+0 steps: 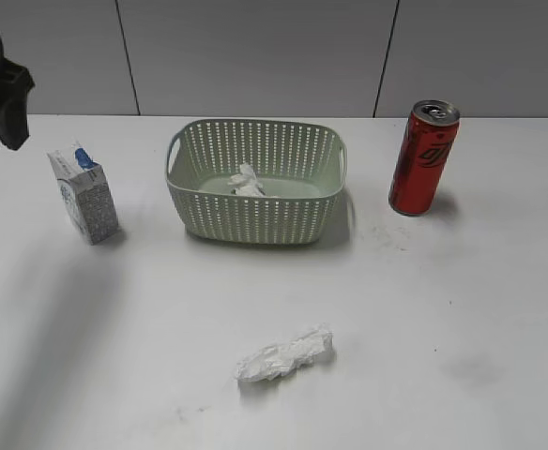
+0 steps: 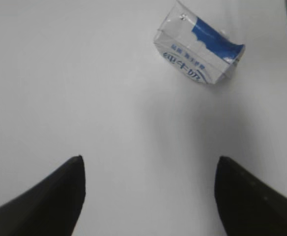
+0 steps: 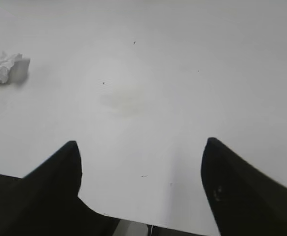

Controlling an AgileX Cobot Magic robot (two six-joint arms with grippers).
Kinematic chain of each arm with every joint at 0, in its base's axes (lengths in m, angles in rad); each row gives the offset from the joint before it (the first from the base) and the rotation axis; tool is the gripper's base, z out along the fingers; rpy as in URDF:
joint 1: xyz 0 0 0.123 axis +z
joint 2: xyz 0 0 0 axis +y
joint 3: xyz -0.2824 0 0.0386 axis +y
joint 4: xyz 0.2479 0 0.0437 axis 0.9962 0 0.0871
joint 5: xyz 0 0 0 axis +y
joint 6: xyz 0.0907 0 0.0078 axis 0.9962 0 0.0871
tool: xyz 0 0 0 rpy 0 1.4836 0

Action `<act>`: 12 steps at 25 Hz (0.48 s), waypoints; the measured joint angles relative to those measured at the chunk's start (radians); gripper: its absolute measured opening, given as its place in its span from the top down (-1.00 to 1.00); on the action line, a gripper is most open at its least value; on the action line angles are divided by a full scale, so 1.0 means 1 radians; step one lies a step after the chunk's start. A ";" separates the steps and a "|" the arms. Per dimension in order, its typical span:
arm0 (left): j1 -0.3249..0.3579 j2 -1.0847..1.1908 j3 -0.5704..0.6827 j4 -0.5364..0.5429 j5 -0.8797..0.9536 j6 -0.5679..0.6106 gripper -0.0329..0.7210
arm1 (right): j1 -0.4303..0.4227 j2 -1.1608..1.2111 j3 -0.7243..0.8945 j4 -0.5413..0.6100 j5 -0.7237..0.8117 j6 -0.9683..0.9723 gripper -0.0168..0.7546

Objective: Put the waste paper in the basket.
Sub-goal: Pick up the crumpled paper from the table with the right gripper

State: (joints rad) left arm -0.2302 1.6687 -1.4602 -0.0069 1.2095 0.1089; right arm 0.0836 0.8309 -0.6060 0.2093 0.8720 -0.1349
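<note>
One waste paper wad lies in the basket; another sits on the near desk. Left pincer and right pincer are spread, empty.

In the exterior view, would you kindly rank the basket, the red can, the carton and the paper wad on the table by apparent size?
1. Basket
2. Red can and carton: too alike to rank
3. Paper wad, though it lies nearest the camera
</note>
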 joint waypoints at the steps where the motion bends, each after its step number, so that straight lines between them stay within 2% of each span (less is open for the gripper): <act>1: 0.014 -0.011 0.000 -0.001 0.002 0.009 -0.69 | 0.000 0.056 -0.027 0.005 -0.001 -0.010 -0.52; 7: 0.085 -0.127 0.097 -0.043 0.004 0.024 -0.66 | 0.035 0.344 -0.208 0.011 0.001 -0.025 -0.52; 12: 0.091 -0.303 0.282 -0.048 0.005 0.024 -0.66 | 0.196 0.526 -0.345 0.004 0.002 -0.039 -0.52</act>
State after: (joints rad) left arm -0.1390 1.3655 -1.1787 -0.0546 1.2140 0.1329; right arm 0.2800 1.3571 -0.9509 0.2128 0.8742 -0.1736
